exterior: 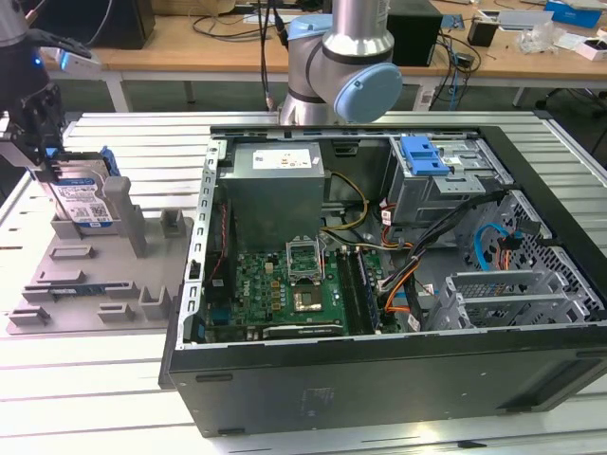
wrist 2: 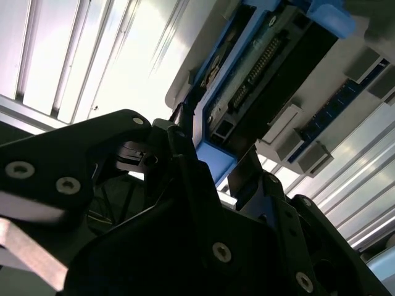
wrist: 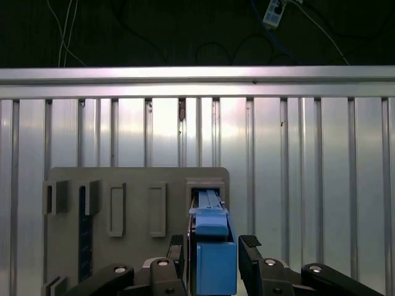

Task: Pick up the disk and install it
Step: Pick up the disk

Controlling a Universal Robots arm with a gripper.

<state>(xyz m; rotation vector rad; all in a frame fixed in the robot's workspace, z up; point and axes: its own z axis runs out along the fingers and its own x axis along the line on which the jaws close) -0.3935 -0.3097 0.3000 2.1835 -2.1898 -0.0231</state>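
Clearly, the disk (wrist: 215, 271) (upright) stands within the gripper (wrist: 213, 240).

You will find no legible print here: the disk (exterior: 81, 201) carries a white-and-blue label (exterior: 83, 207) with code squares, and the power supply (exterior: 275, 194) inside the open computer case (exterior: 379, 379) wears a white sticker (exterior: 285, 160), both too small to read.

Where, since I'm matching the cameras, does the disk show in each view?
Exterior view: the disk stands at the exterior view's far left, in the grey holder.
First wrist view: the disk edge-on, in the holder's slot.
Second wrist view: the disk close up, connector end.
Shared landmark: the grey holder.
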